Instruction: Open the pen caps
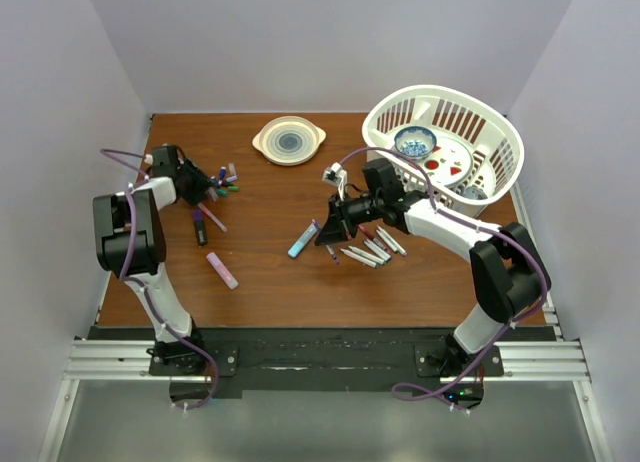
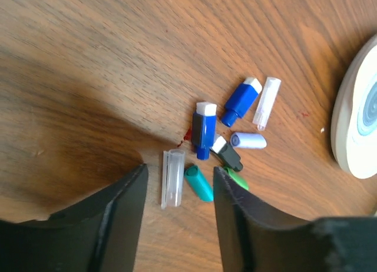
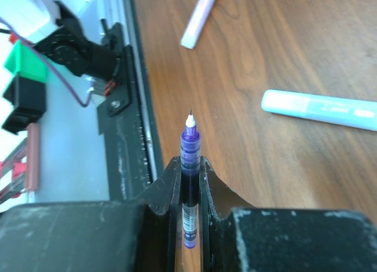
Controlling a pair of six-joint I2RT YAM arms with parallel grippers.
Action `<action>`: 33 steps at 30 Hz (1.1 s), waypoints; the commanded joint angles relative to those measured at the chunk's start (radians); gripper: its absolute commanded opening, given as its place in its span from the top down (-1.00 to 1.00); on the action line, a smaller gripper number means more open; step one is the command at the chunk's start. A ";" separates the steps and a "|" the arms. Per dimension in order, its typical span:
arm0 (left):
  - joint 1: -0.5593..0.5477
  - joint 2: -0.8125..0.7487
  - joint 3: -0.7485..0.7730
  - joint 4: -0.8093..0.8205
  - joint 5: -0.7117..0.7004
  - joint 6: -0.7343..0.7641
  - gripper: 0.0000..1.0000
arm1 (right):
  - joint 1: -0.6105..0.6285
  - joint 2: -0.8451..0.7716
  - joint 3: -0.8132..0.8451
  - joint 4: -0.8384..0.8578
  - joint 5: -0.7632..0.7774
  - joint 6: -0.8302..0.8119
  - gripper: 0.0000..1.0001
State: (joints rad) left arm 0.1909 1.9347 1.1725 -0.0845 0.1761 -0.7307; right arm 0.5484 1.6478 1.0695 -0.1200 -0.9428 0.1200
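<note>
Several loose pen caps lie in a cluster (image 1: 224, 177) at the back left. In the left wrist view I see two blue caps (image 2: 203, 129), a light blue cap (image 2: 248, 141), a black cap (image 2: 227, 153), a green cap (image 2: 237, 178), a teal cap (image 2: 199, 182) and two clear caps (image 2: 172, 179). My left gripper (image 2: 179, 192) is open and empty just above the table, with one clear cap and the teal cap between its fingers; it also shows in the top view (image 1: 205, 182). My right gripper (image 3: 189, 166) is shut on a thin purple pen (image 3: 189, 145) with its bare tip pointing out, mid-table (image 1: 330, 232).
A teal highlighter (image 1: 302, 240) lies left of the right gripper. A lilac highlighter (image 1: 222, 270) and a dark marker (image 1: 199, 227) lie front left. Several white pens (image 1: 370, 247) lie under the right arm. A cream plate (image 1: 289, 140) and a white basket (image 1: 500, 132) of dishes stand at the back.
</note>
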 commanded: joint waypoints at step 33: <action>0.036 -0.918 -0.471 0.026 0.238 0.309 -1.00 | -0.120 0.069 0.079 -0.501 0.829 -0.556 0.74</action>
State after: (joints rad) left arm 0.2276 1.0172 0.7048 -0.1070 0.3565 -0.4263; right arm 0.4374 1.7218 1.1404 -0.6037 -0.1211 -0.4187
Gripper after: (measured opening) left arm 0.996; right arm 0.118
